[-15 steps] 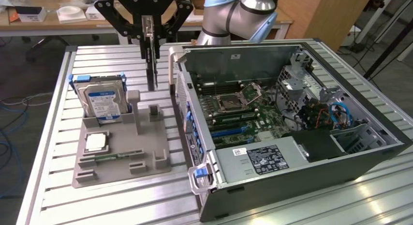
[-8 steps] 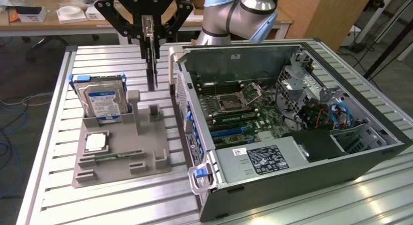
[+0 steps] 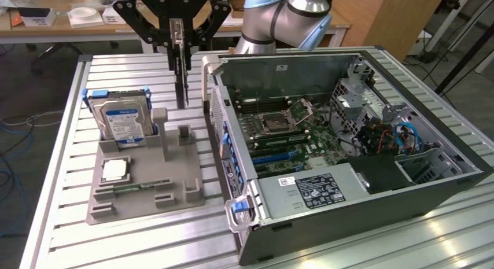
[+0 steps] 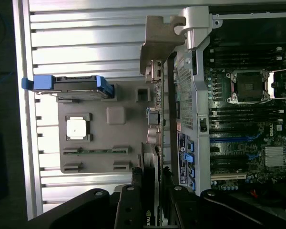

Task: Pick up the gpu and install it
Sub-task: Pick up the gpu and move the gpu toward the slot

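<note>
gripper (image 4: 151, 195) around gpu (image 3: 182, 89) — thin, dark, edge-on, upright

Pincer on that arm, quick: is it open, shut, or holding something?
The pincer is closed, holding the gpu, which hangs edge-on from it.

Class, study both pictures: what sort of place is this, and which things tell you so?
Probably a robotics lab: a robot arm whose gripper holds the gpu, an open computer case on a slatted metal table, and cluttered desks behind.
</note>
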You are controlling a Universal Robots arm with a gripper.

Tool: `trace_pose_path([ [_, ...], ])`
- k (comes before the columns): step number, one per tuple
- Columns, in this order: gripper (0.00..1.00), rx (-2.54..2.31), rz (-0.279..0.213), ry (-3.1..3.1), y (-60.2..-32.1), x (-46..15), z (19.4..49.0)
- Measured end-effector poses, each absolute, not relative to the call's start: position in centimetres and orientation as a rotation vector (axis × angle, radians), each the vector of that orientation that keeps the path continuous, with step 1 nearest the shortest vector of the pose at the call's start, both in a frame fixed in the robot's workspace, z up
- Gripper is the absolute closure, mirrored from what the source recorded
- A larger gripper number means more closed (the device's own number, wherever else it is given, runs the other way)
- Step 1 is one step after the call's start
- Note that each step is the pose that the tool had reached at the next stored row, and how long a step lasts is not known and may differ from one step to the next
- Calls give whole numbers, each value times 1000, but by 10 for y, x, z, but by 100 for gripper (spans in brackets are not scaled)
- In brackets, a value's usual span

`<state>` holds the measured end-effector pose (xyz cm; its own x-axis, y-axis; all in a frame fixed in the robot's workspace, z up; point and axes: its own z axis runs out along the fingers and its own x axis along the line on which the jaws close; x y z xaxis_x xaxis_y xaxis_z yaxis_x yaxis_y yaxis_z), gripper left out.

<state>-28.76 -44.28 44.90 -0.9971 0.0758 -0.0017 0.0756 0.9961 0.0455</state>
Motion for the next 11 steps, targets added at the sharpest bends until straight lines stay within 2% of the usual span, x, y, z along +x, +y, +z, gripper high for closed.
trace_pose_path([
  [11, 74, 117, 71, 3135, -443, -275, 449],
])
